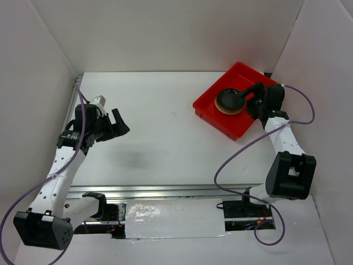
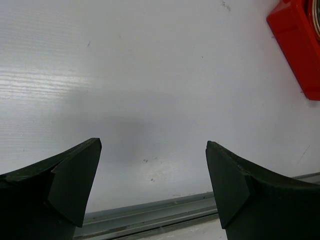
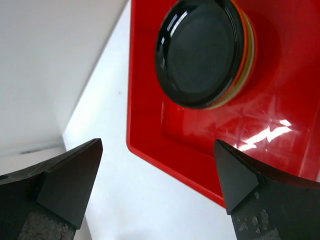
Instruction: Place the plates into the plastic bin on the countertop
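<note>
Plates [image 3: 200,50] stacked in red bin [image 3: 280,135]; right fingers [image 3: 65,175] spread wide near stack; left fingers [image 2: 70,175] spread wide above countertop [image 2: 150,75].

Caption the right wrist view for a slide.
Right gripper open at the plastic bin, plates stacked inside, dark plate on top.

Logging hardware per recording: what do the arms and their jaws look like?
The left arm and right arm have white links with black joint housings; a purple cable trails from each. The left gripper and right gripper each carry two black wedge-shaped jaws.
</note>
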`<state>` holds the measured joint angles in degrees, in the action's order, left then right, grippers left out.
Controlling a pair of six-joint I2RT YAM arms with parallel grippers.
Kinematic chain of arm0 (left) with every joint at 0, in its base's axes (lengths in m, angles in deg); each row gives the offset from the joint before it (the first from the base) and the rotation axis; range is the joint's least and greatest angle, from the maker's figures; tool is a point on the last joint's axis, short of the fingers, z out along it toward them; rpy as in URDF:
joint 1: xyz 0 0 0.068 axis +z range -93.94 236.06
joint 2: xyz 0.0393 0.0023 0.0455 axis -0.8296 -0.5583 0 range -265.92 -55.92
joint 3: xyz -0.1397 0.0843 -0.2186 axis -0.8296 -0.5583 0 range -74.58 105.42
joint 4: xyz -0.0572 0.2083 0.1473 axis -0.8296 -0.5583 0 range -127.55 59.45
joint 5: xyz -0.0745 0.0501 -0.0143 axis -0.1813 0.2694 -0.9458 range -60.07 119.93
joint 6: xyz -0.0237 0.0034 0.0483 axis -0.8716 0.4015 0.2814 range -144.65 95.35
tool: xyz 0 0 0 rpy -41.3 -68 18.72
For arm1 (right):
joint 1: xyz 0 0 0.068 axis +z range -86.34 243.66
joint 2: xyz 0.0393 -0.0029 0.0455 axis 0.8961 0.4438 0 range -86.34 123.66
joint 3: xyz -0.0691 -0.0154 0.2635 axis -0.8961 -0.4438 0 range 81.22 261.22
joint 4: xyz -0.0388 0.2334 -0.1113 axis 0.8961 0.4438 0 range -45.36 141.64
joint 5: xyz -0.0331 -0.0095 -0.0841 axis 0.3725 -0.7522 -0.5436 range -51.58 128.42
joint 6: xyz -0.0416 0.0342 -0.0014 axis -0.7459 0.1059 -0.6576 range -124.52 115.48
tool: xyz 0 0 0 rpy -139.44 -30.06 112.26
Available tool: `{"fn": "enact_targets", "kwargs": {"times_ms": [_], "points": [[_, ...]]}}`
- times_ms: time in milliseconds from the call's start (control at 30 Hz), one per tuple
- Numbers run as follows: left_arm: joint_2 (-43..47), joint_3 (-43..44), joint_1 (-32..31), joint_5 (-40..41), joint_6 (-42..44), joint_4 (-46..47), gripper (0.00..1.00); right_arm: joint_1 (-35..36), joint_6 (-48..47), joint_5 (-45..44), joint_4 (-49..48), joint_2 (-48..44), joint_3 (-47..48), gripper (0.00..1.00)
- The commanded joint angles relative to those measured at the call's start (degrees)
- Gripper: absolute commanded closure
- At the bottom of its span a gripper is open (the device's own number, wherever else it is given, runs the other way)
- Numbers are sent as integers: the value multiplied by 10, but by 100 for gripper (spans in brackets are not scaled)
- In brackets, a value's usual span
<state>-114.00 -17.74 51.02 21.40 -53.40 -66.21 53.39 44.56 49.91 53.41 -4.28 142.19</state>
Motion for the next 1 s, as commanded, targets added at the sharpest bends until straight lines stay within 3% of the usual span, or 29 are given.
{"fn": "enact_targets", "kwargs": {"times_ms": [0,67,200,300,433,633,767,967], "points": [[5,15,3,22,5,2,1,26,-46,-10,13,-47,-15,0],[-12,49,3,53,8,-22,1,47,-92,-29,19,-108,-25,0],[-36,101,3,102,13,-47,1,149,-196,-141,146,-220,11,0],[-42,129,7,186,13,-64,1,207,-217,-261,207,-288,14,0],[-24,134,22,259,19,-67,1,286,-232,-306,268,-407,13,0],[85,72,24,215,41,-17,1,374,-249,-326,369,-501,19,0],[133,68,23,222,32,-48,1,432,-236,-369,414,-531,21,0],[181,19,21,240,22,-45,1,475,-226,-433,407,-559,14,0]]}}
